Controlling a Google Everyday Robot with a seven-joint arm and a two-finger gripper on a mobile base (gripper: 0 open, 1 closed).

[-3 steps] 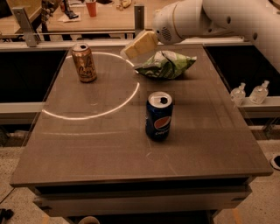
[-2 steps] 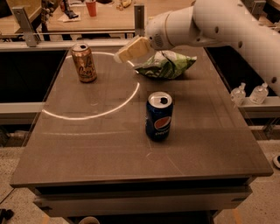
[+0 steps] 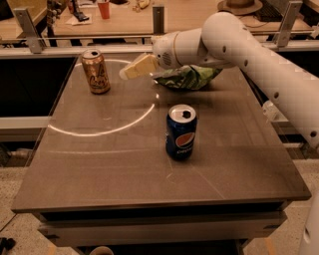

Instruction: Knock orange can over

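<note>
Orange can (image 3: 96, 72): standing upright, table's (image 3: 99, 164) eleven o'clock.
End effector (image 3: 127, 73): hovering at its three o'clock; we are not discerning its grip.

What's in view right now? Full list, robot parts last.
orange can: 1, copper-orange with a silver top, upright at the table's far left
blue Pepsi can: 1, blue, upright and opened, near the table's middle
chip bag: 1, green, lying at the far middle of the table, partly behind the arm
table: 1, dark grey-brown, with a bright arc of light across its top
wooden table: 1, light brown, in the background
red cup: 1, red, on the wooden table
hat: 1, tan, on the wooden table
arm: 1, white, reaching in from the right
gripper: 1, pale yellow, above the table just right of the orange can, not touching it
</note>
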